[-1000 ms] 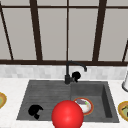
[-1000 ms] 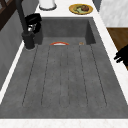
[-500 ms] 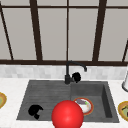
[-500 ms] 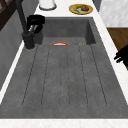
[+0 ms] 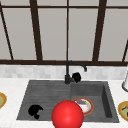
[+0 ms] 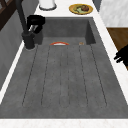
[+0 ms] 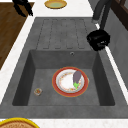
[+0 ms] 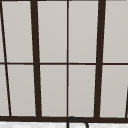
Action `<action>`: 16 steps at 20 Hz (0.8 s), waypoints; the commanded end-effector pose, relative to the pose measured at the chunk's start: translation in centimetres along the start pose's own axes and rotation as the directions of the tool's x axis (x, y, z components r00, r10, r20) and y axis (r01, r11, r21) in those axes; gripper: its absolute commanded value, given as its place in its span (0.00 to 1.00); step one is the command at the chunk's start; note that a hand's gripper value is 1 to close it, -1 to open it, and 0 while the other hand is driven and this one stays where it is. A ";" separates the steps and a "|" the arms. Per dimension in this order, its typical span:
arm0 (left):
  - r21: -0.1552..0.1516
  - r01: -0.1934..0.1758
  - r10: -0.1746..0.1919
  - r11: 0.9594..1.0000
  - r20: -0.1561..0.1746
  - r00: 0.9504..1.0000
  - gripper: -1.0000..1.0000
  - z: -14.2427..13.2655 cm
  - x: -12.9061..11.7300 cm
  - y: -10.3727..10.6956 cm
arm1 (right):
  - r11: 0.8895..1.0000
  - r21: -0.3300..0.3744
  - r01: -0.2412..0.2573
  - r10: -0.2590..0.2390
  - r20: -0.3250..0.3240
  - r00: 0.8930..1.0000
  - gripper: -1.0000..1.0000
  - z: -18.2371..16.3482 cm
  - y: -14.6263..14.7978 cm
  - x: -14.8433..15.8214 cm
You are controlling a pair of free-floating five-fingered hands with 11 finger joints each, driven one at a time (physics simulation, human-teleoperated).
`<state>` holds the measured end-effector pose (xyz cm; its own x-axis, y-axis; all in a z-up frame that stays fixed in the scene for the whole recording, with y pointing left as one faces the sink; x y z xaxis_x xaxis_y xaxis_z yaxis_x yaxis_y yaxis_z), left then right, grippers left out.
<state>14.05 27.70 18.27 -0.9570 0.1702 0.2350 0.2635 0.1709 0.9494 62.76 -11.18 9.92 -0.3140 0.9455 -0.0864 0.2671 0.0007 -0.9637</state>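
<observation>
Right robot hand (image 5: 76, 77) curled on black faucet's (image 5: 68, 72) side lever at sink's back edge; spout points right. Left robot hand (image 5: 35, 110) idle, curled, over the grey drainboard (image 6: 65, 77).

A window (image 8: 67, 62) with dark brown bars spans the wall, and the black faucet's (image 8: 77, 121) curved top pokes up below.

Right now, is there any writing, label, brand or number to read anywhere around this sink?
None: no word, label, number or sign stands on anything here.
The red-rimmed white plate in the dark grey sink basin bears only food.
The black tap, by the right hand, is plain.
The yellow dishes on the white counter carry no lettering.
</observation>
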 end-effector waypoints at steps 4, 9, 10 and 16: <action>0.000 0.000 0.000 1.000 0.000 1.000 0.50 0.0 0.0 0.0 | 0.999 -0.035 0.032 -0.036 -0.120 0.992 1.00 0.6 2.4 0.0; 0.000 0.000 0.000 1.000 0.000 1.000 0.50 0.0 0.0 0.0 | 0.998 -0.048 0.049 -0.055 -0.125 0.991 1.00 0.4 2.3 0.0; 0.000 0.000 0.000 1.000 0.000 1.000 0.50 0.0 0.0 0.0 | 0.997 -0.054 0.050 -0.057 -0.120 0.991 1.00 0.4 2.3 0.1; 0.000 0.000 0.000 1.000 0.000 1.000 0.50 0.0 0.0 0.0 | 0.994 -0.069 0.086 -0.093 -0.111 0.989 1.00 0.3 1.9 0.1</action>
<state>14.05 27.70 18.27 -0.9570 0.1702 0.2350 0.2635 0.1709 0.9494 63.10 -11.30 9.88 -0.3164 0.9474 -0.0484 0.2624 0.0384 -0.9642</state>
